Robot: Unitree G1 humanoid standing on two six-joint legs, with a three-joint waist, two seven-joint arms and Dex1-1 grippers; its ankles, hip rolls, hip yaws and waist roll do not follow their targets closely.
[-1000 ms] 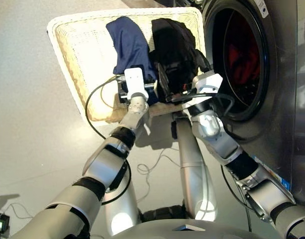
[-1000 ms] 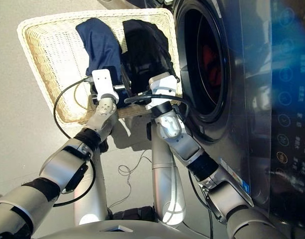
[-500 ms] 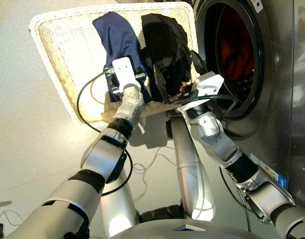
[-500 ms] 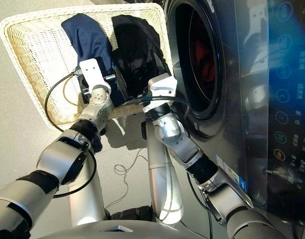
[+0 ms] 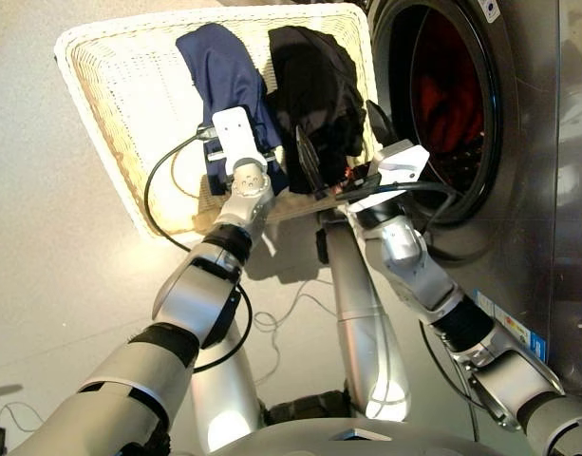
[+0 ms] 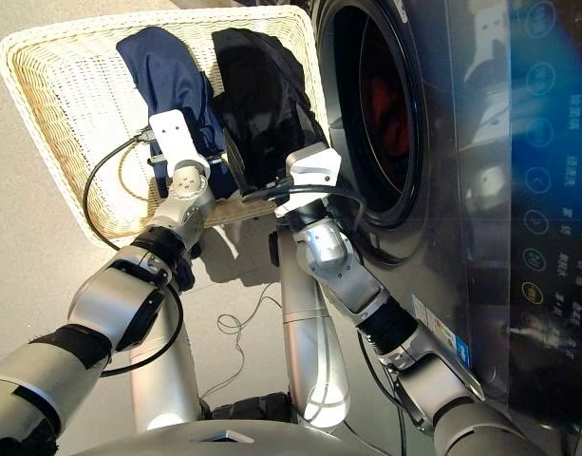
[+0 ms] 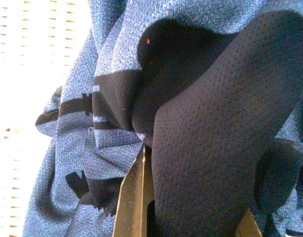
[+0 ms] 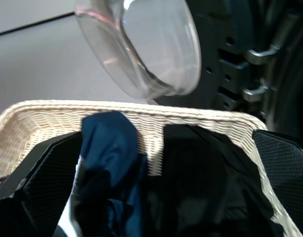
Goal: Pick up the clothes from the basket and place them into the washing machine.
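Left tool (image 5: 235, 163): buried in navy garment (image 5: 224, 71), grip cannot be told
Right tool (image 8: 156, 197): spread wide over black garment (image 5: 314, 85)
Basket (image 5: 120, 104): beside washing machine (image 5: 518, 142)

No legible text. Washing machine (image 6: 480, 142) control panel at right of frame: faint round icons with captions, unreadable. Small blue-white sticker (image 5: 506, 329) on machine front, lower right: print too small to read.

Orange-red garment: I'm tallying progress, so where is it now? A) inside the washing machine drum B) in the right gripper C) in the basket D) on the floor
A: the orange-red garment shows through the washing machine's open porthole; the basket holds only navy and black.
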